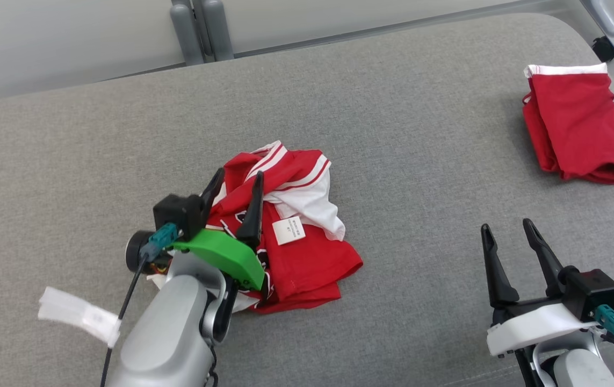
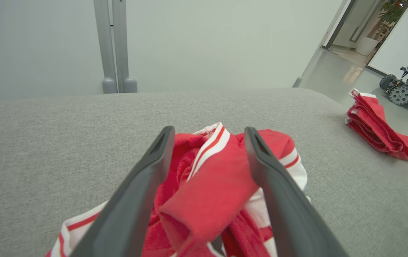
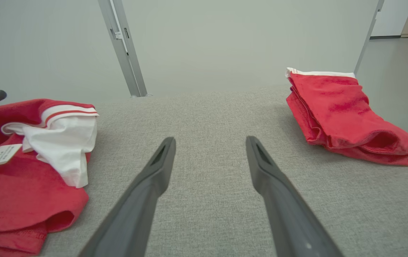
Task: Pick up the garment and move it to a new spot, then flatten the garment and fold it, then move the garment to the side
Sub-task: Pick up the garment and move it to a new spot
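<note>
Folded red cloth near the right edge of the grey cushioned surface

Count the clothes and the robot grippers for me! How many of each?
Crumpled red-and-white garment: 1
Folded red garment: 1
Grippers: 2, the left gripper and the right gripper, both open
Total: 4

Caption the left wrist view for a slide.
Open left gripper straddles a fold of the crumpled red-and-white jersey on the grey fabric surface; a folded red garment lies apart.
</note>
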Robot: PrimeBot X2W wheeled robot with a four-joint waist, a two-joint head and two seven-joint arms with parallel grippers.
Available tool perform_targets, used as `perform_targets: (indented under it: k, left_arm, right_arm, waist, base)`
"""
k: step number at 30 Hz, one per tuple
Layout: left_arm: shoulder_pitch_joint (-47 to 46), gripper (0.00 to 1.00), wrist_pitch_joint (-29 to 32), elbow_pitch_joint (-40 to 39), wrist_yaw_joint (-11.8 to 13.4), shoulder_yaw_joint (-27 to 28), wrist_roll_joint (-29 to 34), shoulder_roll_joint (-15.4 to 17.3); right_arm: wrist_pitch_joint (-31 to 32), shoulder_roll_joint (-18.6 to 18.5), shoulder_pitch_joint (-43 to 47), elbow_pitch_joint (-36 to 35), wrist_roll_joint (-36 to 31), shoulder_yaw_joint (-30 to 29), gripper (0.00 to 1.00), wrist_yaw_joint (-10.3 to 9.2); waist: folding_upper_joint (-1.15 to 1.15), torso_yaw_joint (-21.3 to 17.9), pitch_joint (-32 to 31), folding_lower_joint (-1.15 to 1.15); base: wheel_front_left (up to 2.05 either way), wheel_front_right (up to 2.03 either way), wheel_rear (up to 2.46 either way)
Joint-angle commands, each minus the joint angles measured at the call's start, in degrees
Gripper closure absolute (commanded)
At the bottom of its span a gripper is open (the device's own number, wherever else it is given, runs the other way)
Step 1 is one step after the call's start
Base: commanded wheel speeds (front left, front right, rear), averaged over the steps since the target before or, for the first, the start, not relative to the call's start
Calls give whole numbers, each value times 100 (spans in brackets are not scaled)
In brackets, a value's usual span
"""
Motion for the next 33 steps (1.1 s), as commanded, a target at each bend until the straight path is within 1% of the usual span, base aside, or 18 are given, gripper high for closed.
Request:
perform_targets:
  k: [1, 3, 5, 7, 8, 11, 13, 21, 25, 33]
  left_arm:
    - [277, 0, -48, -263, 81, 127, 13, 13]
    - [706, 0, -41, -751, 198, 326, 144, 16]
    - [1175, 0, -38, -1100, 231, 473, 269, 26]
    - [1626, 0, -39, -1491, 361, 682, 542, 116]
    - [1810, 0, -39, -1620, 384, 752, 638, 106]
    - [2388, 0, -39, -2052, 397, 1093, 856, 58]
    - [2690, 0, -34, -2257, 323, 1267, 1007, 35]
    - [3588, 0, -34, -2793, 182, 1868, 1380, -16]
    - [3790, 0, -34, -2995, 311, 2098, 1345, -18]
    - [3976, 0, -34, -3083, 361, 2390, 1332, -18]
  right_arm:
    - [-1, -23, 100, -32, -57, -45, 0, -7]
    - [-1, -39, 135, -88, -80, -110, 0, -7]
    - [-1, -52, 220, -103, -109, -174, 0, -7]
    - [-1, -65, 286, -131, -136, -234, 0, -7]
    - [-1, -65, 310, -144, -152, -275, 0, -7]
    - [-1, -69, 442, -192, -195, -363, 0, -7]
    - [-1, -76, 485, -214, -217, -367, 0, -7]
    - [-1, -35, 646, -222, -301, -438, 0, -7]
    - [-1, -35, 675, -184, -334, -423, 0, -7]
    - [-1, -57, 708, -133, -375, -379, 0, -7]
  waist:
    - [0, 138, -147, 0]
    - [0, 204, -220, 0]
    - [0, 269, -317, 0]
    - [0, 335, -420, 0]
    - [0, 370, -455, 0]
    - [0, 499, -560, 0]
    - [0, 546, -612, 0]
    - [0, 577, -838, 0]
    - [0, 605, -866, 0]
    - [0, 752, -907, 0]
  base:
    - [0, 0, 0]
    - [0, 0, 0]
    - [0, 0, 0]
    - [0, 0, 0]
    - [0, 0, 0]
    - [0, 0, 0]
    - [0, 0, 0]
    - [0, 0, 0]
    - [0, 0, 0]
    - [0, 0, 0]
